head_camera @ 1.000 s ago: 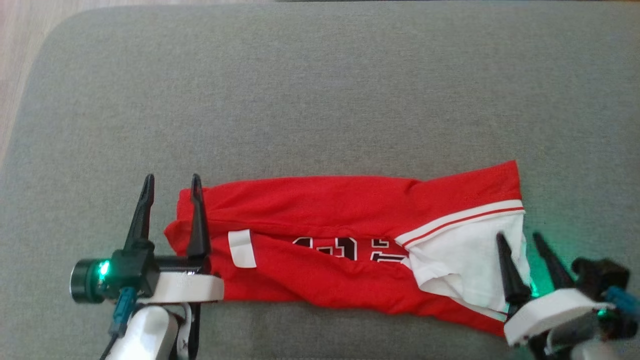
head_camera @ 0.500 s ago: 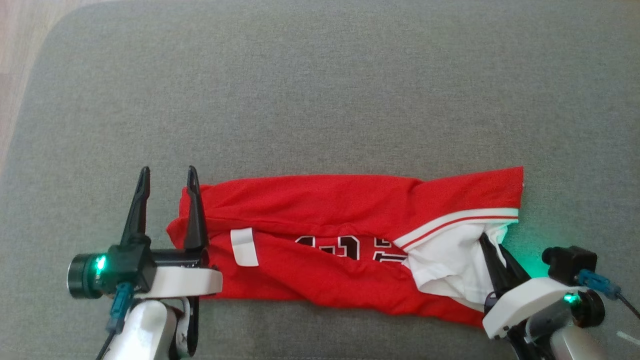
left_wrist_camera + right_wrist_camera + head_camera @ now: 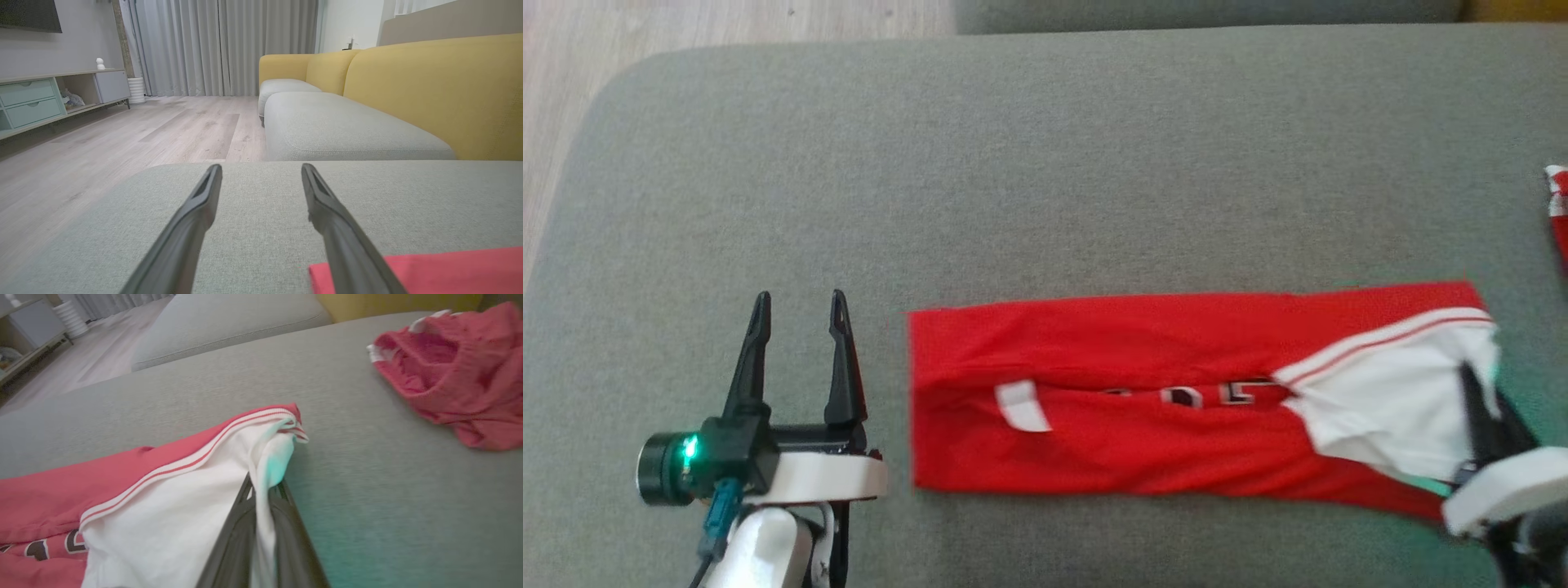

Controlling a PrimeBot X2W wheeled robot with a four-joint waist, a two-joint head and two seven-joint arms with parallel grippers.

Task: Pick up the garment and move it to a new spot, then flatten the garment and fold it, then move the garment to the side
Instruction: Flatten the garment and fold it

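The garment (image 3: 1143, 392) is a red jersey with a white panel, lying in a long folded strip on the grey sofa cushion (image 3: 1045, 163). My right gripper (image 3: 1474, 384) is at its right end, shut on the white edge. In the right wrist view the white cloth (image 3: 163, 498) is pinched between that gripper's (image 3: 261, 486) closed fingers. My left gripper (image 3: 800, 298) stands open on the cushion, a short gap left of the garment's left edge and not touching it. The left wrist view shows this gripper (image 3: 261, 167) with nothing between its fingers and a red corner of the garment (image 3: 449, 269) at the lower right.
A second crumpled red garment (image 3: 449, 375) lies farther right on the cushion, at the edge of the head view (image 3: 1558, 204). A yellow sofa back (image 3: 429, 90) rises behind the cushion. Wooden floor (image 3: 686, 24) lies past the cushion's rounded left corner.
My right gripper has shut on the white edge and pulled the garment rightward. Its left end has slid out from under my left gripper's fingers, and the strip is straighter.
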